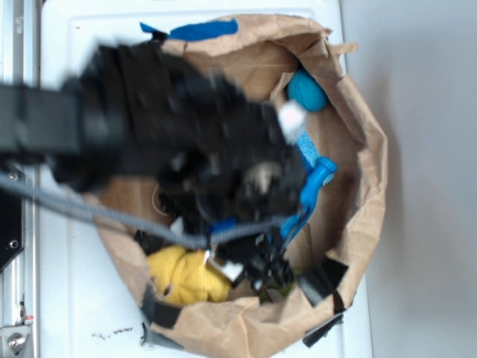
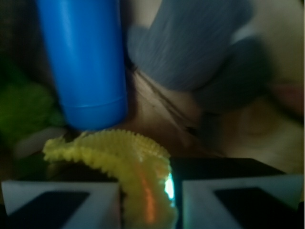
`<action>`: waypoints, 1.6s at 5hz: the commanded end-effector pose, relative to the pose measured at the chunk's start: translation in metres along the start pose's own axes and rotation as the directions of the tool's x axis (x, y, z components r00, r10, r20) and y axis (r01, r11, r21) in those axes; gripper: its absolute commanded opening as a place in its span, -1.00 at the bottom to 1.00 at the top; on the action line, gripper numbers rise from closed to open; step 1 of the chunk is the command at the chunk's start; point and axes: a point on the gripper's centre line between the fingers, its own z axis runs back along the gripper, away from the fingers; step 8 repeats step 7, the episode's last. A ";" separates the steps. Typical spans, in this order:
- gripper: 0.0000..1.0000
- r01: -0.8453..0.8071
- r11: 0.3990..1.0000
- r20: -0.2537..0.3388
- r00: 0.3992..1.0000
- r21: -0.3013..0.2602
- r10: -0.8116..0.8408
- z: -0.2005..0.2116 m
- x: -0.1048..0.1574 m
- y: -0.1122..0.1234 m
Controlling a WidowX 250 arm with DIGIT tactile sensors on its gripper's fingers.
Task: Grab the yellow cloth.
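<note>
The yellow cloth [image 1: 186,276] lies bunched at the front left of the brown paper bag [image 1: 365,179]. In the wrist view a knit fold of the yellow cloth [image 2: 128,157] runs down between the two white finger pads [image 2: 62,200]. My gripper [image 2: 145,200] is shut on that fold, with the cloth squeezed between the pads. In the exterior view the black arm hangs blurred over the bag, and its gripper [image 1: 246,261] is down beside the cloth.
A blue cylinder [image 2: 83,62] stands just behind the cloth, a grey plush [image 2: 190,43] to its right and a green item [image 2: 24,109] to its left. A teal ball [image 1: 307,91] and a blue clip [image 1: 313,186] lie inside the bag.
</note>
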 end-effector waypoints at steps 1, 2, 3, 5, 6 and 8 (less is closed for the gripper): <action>-1.00 0.266 0.964 0.414 0.876 0.016 -0.249 0.083 0.011 0.014; -1.00 0.342 0.931 0.558 0.752 0.124 -0.351 0.099 0.015 0.012; -1.00 0.406 0.901 0.545 0.725 0.155 -0.420 0.105 0.019 0.009; -1.00 0.431 0.881 0.387 0.792 0.192 -0.472 0.095 0.015 0.006; -1.00 0.419 0.878 0.320 0.819 0.232 -0.476 0.093 0.015 0.010; -1.00 0.431 0.877 0.334 0.811 0.213 -0.480 0.095 0.014 0.008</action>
